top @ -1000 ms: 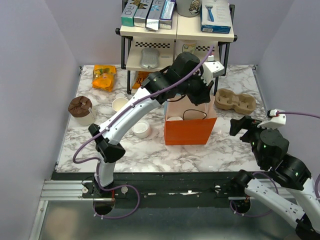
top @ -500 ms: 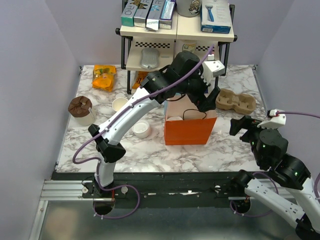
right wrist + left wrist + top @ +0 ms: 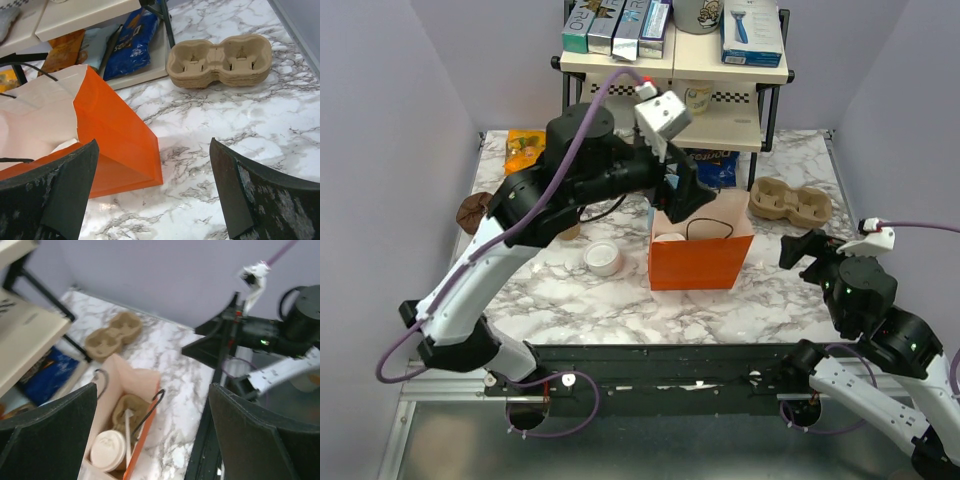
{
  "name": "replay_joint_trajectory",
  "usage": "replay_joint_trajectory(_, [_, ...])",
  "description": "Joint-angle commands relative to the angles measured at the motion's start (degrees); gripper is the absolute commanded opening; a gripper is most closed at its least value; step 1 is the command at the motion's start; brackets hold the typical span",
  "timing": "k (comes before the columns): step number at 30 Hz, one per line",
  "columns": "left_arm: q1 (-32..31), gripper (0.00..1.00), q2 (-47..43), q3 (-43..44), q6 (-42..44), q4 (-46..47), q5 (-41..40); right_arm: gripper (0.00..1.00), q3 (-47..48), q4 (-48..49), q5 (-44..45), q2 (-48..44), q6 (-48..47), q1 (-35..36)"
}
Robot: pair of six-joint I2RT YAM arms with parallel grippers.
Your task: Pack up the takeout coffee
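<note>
left hand wide open above the bag, coffee inside

the left hand (image 3: pixel 152 390) hangs over the orange bag (image 3: pixel 698 265) with its jaws spread wide, gripping and touching nothing. the takeout coffee (image 3: pixel 107 450) stands inside the bag at its left end, white lid up, beside what looks like a cardboard insert (image 3: pixel 127 410). the right hand (image 3: pixel 153 145), also wide and empty, is at the right of the worktop (image 3: pixel 620 300), apart from the bag.
</note>
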Motion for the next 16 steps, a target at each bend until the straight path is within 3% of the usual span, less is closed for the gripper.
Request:
replay_joint_trajectory(1, [-0.31, 0.99, -9.30, -13.73, -7.32, 5.49, -29.00, 1.00, 1.50, -1.59, 1.58, 1.68, 3.22, 0.34])
replay_joint_trajectory(3, [-0.22, 0.99, -15.80, -23.97, -14.67, 6.20, -45.30, 1.00, 1.24, -1.76, 1.49, 2.21, 3.84, 0.25])
replay_joint_trajectory(6, [1.26, 0.99, -23.45, -36.29, -21.64, 4.55, -56.52, 1.00, 0.80, -2.11, 2.19, 3.44, 4.28, 0.34])
replay_joint_trajectory(8, [2.84, 0.99, -27.66, -40.46, -27.63, 3.14, -57.09, 1.00, 0.62, -2.29, 1.85, 4.49, 4.28, 0.43])
replay_joint_trajectory(16, [6.36, 0.99, -33.84, -52.07, -33.44, -0.56, -55.33, 1.00, -1.57, -1.85, 1.14, 5.64, 5.25, 0.34])
